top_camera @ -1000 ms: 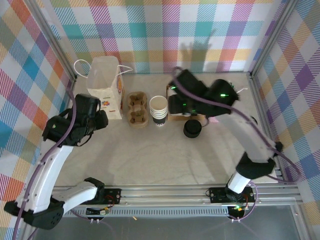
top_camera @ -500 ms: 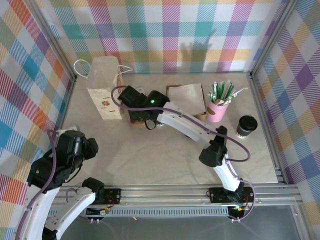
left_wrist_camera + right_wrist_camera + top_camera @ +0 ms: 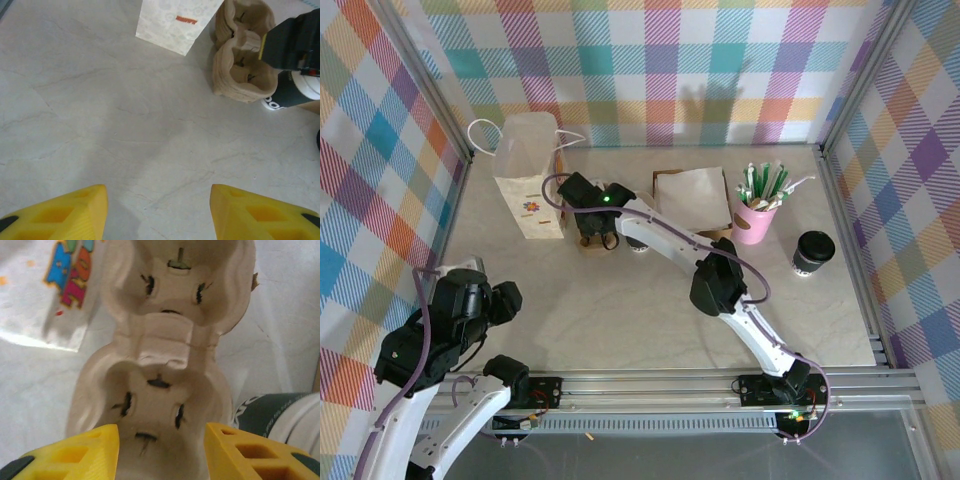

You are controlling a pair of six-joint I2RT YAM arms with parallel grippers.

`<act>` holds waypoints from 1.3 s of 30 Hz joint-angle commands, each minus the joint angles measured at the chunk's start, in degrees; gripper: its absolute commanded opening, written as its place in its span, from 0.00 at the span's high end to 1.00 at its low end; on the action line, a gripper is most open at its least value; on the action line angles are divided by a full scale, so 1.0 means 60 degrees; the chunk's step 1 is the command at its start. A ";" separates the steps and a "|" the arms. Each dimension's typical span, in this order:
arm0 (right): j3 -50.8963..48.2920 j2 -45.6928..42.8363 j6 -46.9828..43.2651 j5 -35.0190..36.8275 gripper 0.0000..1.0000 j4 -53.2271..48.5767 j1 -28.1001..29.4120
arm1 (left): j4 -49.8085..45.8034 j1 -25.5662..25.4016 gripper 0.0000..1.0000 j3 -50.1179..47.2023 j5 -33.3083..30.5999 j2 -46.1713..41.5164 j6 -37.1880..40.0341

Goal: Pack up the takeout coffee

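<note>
The takeout coffee (image 3: 813, 250), at frame right, seemed light and crushable; I would hold it gently by its paper side. The left gripper (image 3: 159, 210) and right gripper (image 3: 161, 446) had jaws spread.

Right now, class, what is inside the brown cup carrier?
Both wells of the cup carrier look empty: bare pulp with slits. The right gripper covers the near well's front corners.
</note>
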 commanded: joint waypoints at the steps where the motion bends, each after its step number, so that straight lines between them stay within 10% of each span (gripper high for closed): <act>1: 0.0429 0.0192 -0.0109 -0.0012 0.52 0.0382 -0.0067 | 0.0607 0.0069 0.43 0.0080 0.0250 -0.0042 0.0227; 39: 0.0530 0.1242 -0.0890 0.0968 0.55 0.1954 -0.0147 | 0.0648 0.0076 0.43 0.0225 0.1312 0.0349 0.0113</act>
